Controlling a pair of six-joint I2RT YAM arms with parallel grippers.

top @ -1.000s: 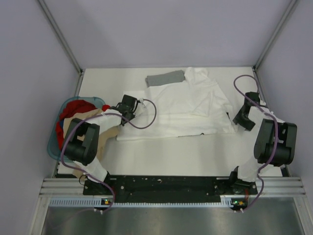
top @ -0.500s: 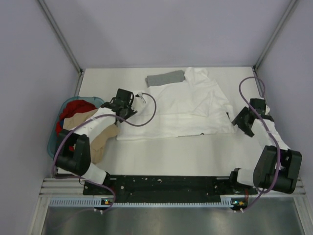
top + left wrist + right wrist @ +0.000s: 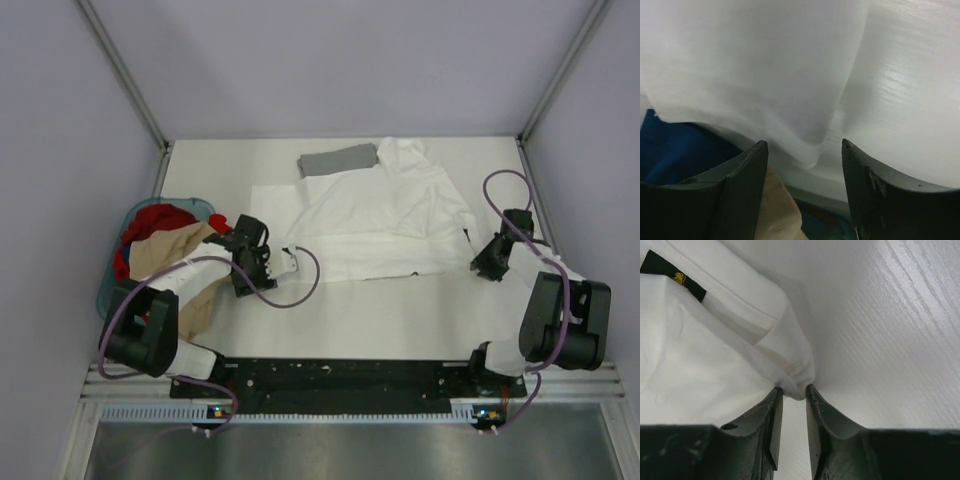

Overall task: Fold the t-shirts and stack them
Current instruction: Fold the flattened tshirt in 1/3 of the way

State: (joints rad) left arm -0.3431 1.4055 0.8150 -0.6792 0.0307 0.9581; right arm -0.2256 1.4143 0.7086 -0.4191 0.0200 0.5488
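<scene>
Up-left of the right gripper [image 3: 794,388], the black label [image 3: 660,269] on the tee [image 3: 700,355] is cut by the frame edge, its yellow mark [image 3: 678,276] too small to read. Beyond the left gripper [image 3: 804,145] the tee blurs.

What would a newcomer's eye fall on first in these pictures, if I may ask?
Most likely the white t-shirt spread across the middle of the table, with the right jaws pinched on its near right corner and the left jaws open at its near left edge. Next, the teal basket of red and tan clothes at the table's left edge, and the folded grey t-shirt at the far side.
</scene>
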